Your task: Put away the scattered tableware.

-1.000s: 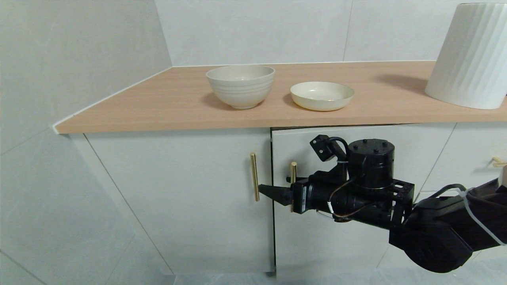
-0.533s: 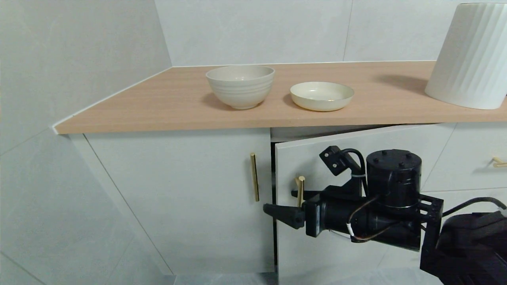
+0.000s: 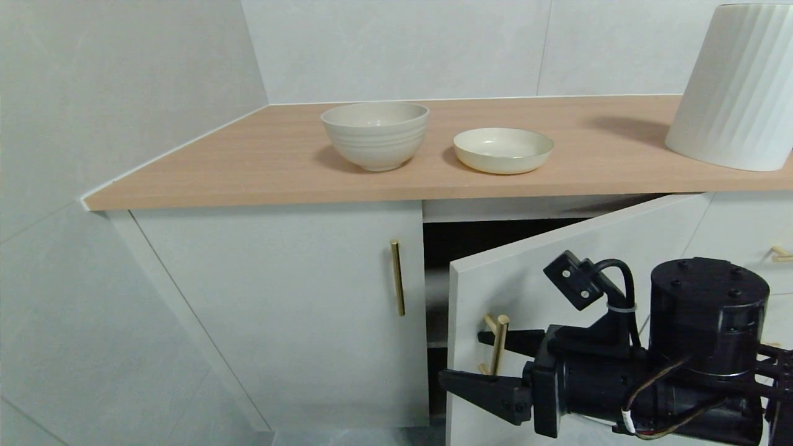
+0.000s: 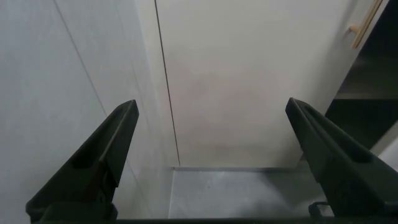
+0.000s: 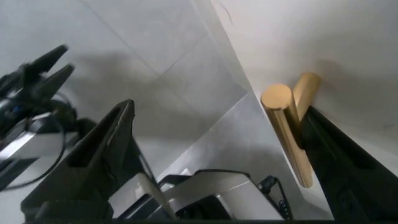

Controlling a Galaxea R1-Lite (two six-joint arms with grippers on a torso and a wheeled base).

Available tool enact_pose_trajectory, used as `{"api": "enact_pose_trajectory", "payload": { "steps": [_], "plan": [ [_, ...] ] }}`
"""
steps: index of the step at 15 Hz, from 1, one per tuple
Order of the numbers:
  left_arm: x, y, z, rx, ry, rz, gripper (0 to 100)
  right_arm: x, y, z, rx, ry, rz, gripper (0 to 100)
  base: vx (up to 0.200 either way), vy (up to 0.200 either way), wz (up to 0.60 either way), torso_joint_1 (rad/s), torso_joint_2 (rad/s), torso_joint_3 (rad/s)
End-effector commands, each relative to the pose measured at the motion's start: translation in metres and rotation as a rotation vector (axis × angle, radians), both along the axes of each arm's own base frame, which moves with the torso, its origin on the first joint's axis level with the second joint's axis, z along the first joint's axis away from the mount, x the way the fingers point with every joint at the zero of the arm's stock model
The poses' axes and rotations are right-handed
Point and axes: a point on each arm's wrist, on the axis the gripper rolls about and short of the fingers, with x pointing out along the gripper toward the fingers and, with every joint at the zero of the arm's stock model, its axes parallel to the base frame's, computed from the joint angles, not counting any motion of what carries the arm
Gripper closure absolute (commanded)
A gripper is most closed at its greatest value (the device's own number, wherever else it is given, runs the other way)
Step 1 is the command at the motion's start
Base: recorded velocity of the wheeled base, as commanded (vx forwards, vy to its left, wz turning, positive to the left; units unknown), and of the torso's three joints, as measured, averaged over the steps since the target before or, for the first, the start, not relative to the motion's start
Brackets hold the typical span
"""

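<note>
A deep cream bowl [image 3: 375,134] and a shallow cream dish [image 3: 503,149] stand side by side on the wooden counter [image 3: 260,167]. Below them, the right cabinet door [image 3: 557,260] hangs partly open, with a dark interior [image 3: 483,238] behind it. My right gripper [image 3: 463,358] is open and straddles the door's brass handle [image 3: 497,344], one finger behind it and one in front. In the right wrist view the handle [image 5: 287,134] lies against one finger of that gripper [image 5: 217,112]. My left gripper [image 4: 211,106] is open and empty, low before the closed left door [image 4: 249,81].
A tall white ribbed container [image 3: 737,87] stands on the counter at the far right. The closed left door carries its own brass handle [image 3: 397,277]. A tiled wall runs along the left, and grey floor [image 4: 236,193] lies below the cabinets.
The right cabinet door has swung from nearly closed to partly open. My right gripper moved toward me with the handle between its fingers.
</note>
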Motion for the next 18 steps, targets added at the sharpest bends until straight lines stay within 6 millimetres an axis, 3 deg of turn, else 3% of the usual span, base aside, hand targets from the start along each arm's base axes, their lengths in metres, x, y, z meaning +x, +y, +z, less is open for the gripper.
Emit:
{"api": "enact_pose_trajectory", "payload": {
  "steps": [1,3,7,9,10,12,15,18],
  "plan": [
    [0.0,0.0,0.0,0.002,0.0,-0.001,0,-0.005,-0.005,0.007,0.022,-0.019,0.006,0,0.0,0.0,0.0,0.0,0.0,0.0],
    [0.0,0.0,0.002,0.002,-0.016,-0.007,0,-0.005,-0.005,0.006,0.021,-0.017,0.009,0,0.0,0.0,0.0,0.0,0.0,0.0],
    [-0.01,-0.004,0.029,0.011,-0.085,-0.179,0,-0.004,-0.004,0.005,0.019,-0.015,0.012,0,0.0,0.0,0.0,0.0,0.0,0.0],
    [-0.011,-0.007,0.071,0.01,-0.031,-0.297,0,-0.005,-0.005,0.009,0.029,-0.022,0.012,0,0.0,0.0,0.0,0.0,0.0,0.0],
    [-0.009,-0.007,0.077,0.009,-0.024,-0.308,0,-0.005,-0.006,0.009,0.03,-0.023,0.011,0,0.0,0.0,0.0,0.0,0.0,0.0],
    [0.022,-0.01,0.122,-0.011,0.078,-0.458,0,-0.007,-0.007,0.012,0.038,-0.03,0.012,0,0.0,0.0,0.0,0.0,0.0,0.0],
    [0.066,-0.013,0.143,-0.011,0.189,-0.617,0,-0.007,-0.007,0.013,0.041,-0.035,0.009,0,0.0,0.0,0.0,0.0,0.0,0.0],
    [0.134,-0.025,0.151,-0.054,0.318,-0.758,0,-0.007,-0.007,0.011,0.035,-0.029,0.012,0,0.0,0.0,0.0,0.0,0.0,0.0]
  ]
}}
